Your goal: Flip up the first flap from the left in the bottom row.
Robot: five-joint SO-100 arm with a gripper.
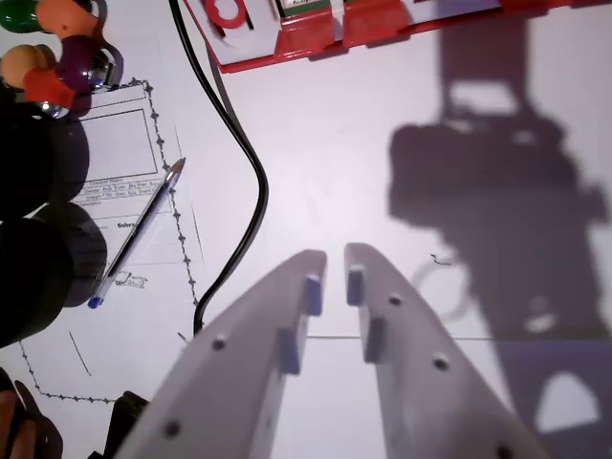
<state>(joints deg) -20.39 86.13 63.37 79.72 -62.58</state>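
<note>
— One view only, from the wrist. What stood at its left edge?

— Item: coloured toy figures [57, 53], orange, purple and red, in the top-left corner. Item: dark rounded objects [38, 220] below them, too blurred to name. Item: a printed sheet of paper [124, 143] with a dotted border, lying flat on the white table [335, 163]. Item: a ballpoint pen [139, 234], blue-tipped, laid slantwise across that sheet.

— And toward the middle?

— Item: a black cable [251, 182], running down from the top edge in a curve just beside the paper. Item: a red board [316, 33] along the top edge, only its lower rim in frame; whichever flaps it carried, I could not make them out, the bottom row included.

— The gripper?

— Item: gripper [328, 273], pale, its two fingers [296, 316] reaching up from the bottom edge, tips drawn close with a narrow gap between, nothing held. It hung over bare table, well apart from the red board.

— Right side?

— Item: the arm's shadow [507, 191], dark, spread over the table.
</note>
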